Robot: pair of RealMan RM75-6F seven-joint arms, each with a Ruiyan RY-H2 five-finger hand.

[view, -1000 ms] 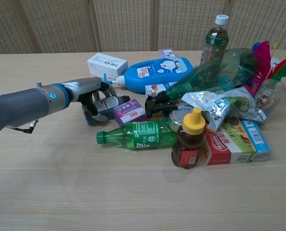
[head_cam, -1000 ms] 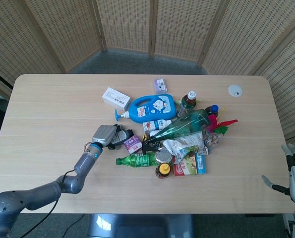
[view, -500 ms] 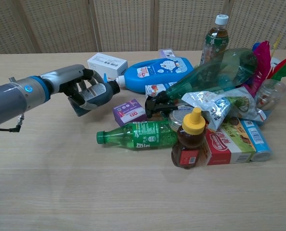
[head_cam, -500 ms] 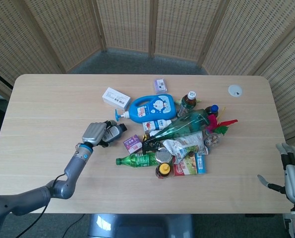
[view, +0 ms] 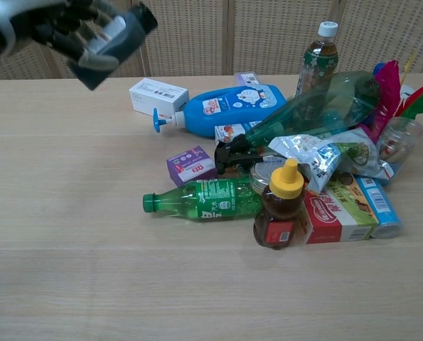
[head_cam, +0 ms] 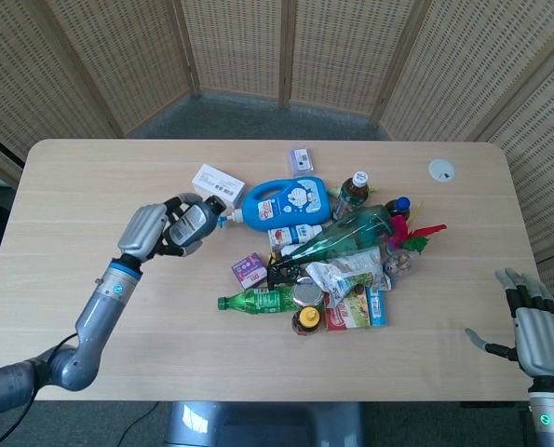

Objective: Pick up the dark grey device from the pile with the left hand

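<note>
My left hand [head_cam: 158, 229] grips the dark grey device [head_cam: 195, 222] and holds it in the air, well above the table and left of the pile. In the chest view the same hand [view: 62, 28] is at the top left with the device [view: 119, 37] in its fingers, higher than the white box [view: 158, 96]. My right hand [head_cam: 532, 328] hangs open over the table's front right corner, holding nothing. It does not show in the chest view.
The pile holds a blue pump bottle [head_cam: 284, 202], a green plastic bottle [view: 204, 199], a purple box [view: 191, 165], a honey jar [view: 279, 204], a teal bottle [head_cam: 351, 235] and snack packs. A white disc [head_cam: 441, 169] lies at the far right.
The left hand has lifted the dark grey device off the table and carried it up and away from the pile, to the left. The right hand has shifted slightly.
</note>
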